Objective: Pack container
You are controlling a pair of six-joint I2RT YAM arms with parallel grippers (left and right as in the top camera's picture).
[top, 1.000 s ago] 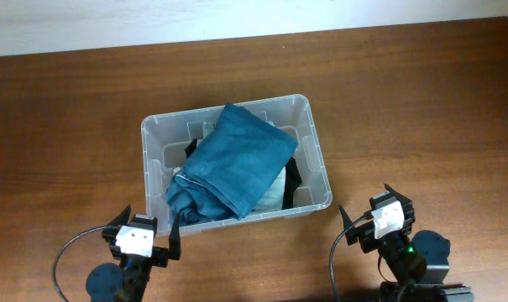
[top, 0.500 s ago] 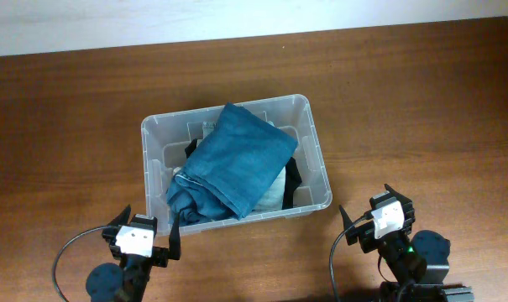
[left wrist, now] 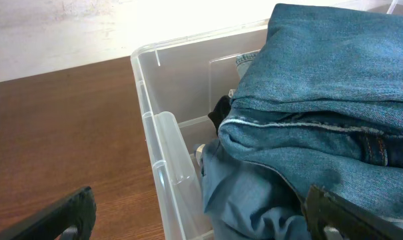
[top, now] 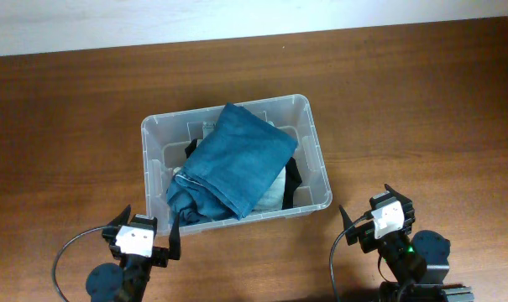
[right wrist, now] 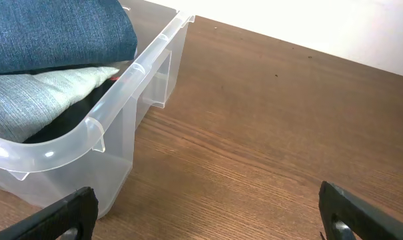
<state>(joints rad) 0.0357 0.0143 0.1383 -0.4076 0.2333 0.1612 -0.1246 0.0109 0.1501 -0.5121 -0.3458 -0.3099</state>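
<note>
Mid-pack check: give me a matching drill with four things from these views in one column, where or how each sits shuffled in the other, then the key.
Things
1. denim garment
2. pale garment
3. container
4. left end effector

Place or state
A. open, holding nothing, just outside the container's near corner
B. on top of the pile
C. clear plastic, standing on the wooden table
D. tucked under the denim garment

Pairs: 1-B, 2-D, 3-C, 4-A
</note>
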